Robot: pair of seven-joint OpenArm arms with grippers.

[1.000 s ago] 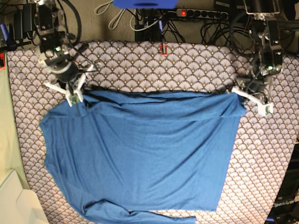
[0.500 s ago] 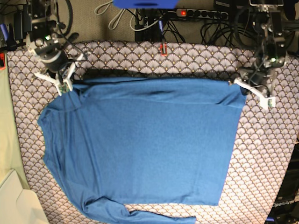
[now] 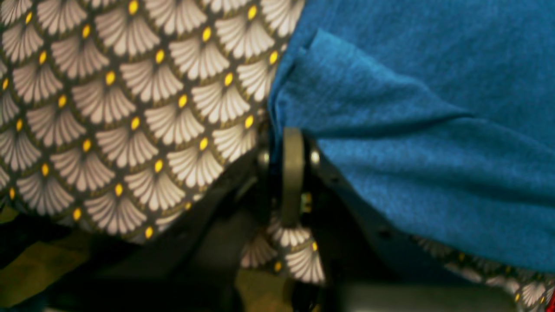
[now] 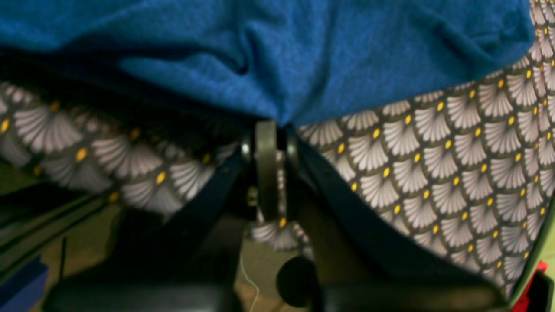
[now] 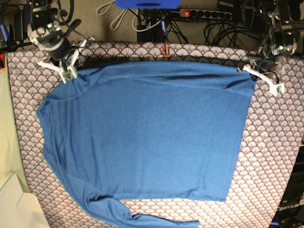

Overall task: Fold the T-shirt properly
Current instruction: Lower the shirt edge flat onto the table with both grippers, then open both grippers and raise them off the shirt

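1. Fabric fills most of the table [image 5: 275, 156]: the T-shirt [image 5: 147, 137] is spread out over the scallop-patterned cloth, its far edge held up off the table, one long sleeve trailing toward 6 o'clock.
2. Right tool [image 5: 68, 73], at about 10 o'clock in the base view, is clamped tight on a far corner of the T-shirt [image 4: 277, 56]; the wrist view shows blue cloth bunched into the closed tip [image 4: 271, 125].
3. Left tool [image 5: 256, 73], at about 2 o'clock, is likewise pinched narrow on the opposite far corner; its wrist view shows the T-shirt [image 3: 412, 130] gathered at the tip [image 3: 288, 134].
4. Between the two tools, the far edge of the shirt runs nearly straight along the table's far side.
5. A power strip [image 5: 204, 14] and cables lie beyond the table at 12 o'clock.
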